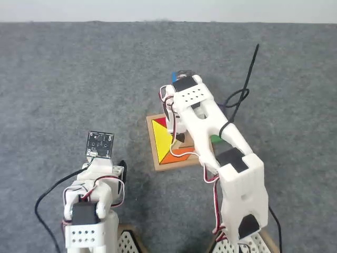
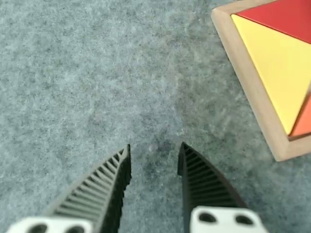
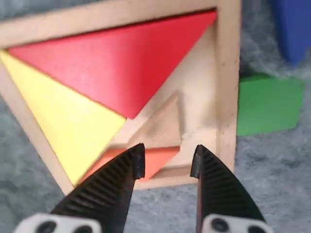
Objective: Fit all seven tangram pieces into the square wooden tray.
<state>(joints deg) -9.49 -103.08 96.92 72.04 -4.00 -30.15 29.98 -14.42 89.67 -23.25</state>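
Tray [image 3: 228, 73] sits under the right gripper [image 3: 167, 160], whose fingers stand apart over its rim. Red triangle [image 3: 116, 63] aims its apex at them, long edge along the opposite rim. Left gripper [image 2: 154, 158], fingers apart, hovers off a corner.

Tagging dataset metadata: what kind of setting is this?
Probably a lab-style robot test bench: grey felt-like table covering, left arm and right arm mounted side by side, and a wooden tangram tray as the workpiece.
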